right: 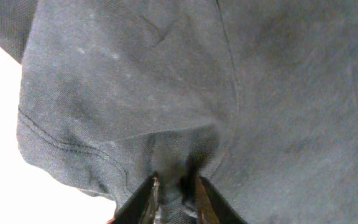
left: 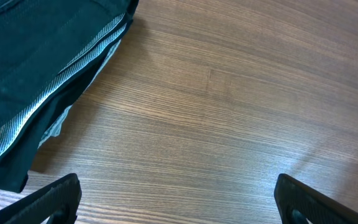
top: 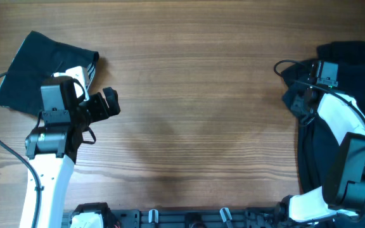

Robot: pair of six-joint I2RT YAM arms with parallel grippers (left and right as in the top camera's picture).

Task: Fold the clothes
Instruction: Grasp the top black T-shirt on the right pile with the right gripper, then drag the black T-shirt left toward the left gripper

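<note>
A folded dark navy garment [top: 33, 69] lies at the far left of the table; its pale grey edges show in the left wrist view [left: 48, 68]. My left gripper [top: 106, 104] hovers open and empty just right of it, fingers wide apart [left: 176, 199]. A heap of dark garments [top: 353, 95] lies at the right edge. My right gripper [top: 300, 101] is at the heap's left side, shut on a pinch of dark cloth [right: 178, 186], which bunches between the fingers.
The wooden table [top: 201, 114] stretches between the two arms. Cables run along both arms, and a black rail with clips lines the near edge [top: 189, 218].
</note>
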